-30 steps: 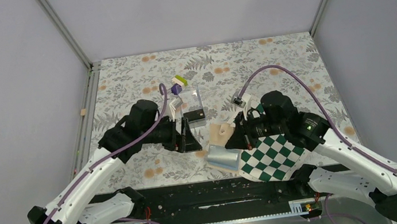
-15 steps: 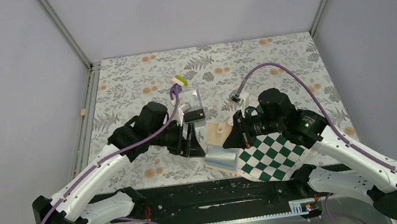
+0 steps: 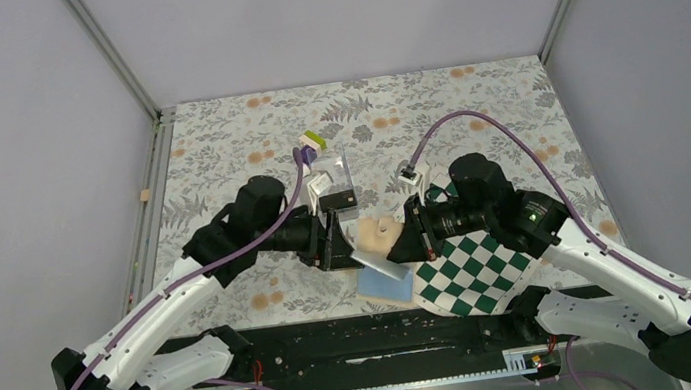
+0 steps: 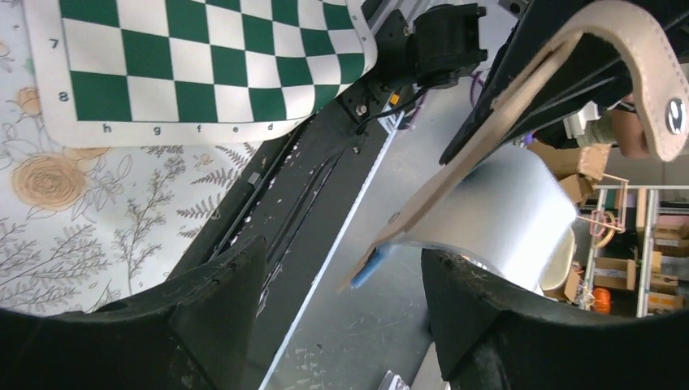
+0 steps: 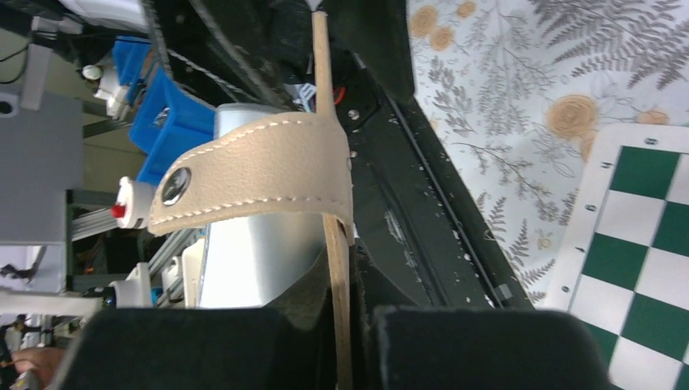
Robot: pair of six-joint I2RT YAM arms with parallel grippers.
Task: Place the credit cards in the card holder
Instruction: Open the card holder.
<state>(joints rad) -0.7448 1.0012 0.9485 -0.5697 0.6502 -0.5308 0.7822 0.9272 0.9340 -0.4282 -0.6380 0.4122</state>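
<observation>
The right claw (image 5: pixel 340 333) is clamped on the tan edge of the wallet (image 3: pixel 379 235), holding it open above the worktop (image 3: pixel 471 108) beside the checkerboard (image 3: pixel 473 274). The left claw (image 4: pixel 341 292) stands apart just beside the wallet.

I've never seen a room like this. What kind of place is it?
Probably a robot lab: a left arm and a right arm bolted at a table, with cardboard boxes and blue bins beyond it.
</observation>
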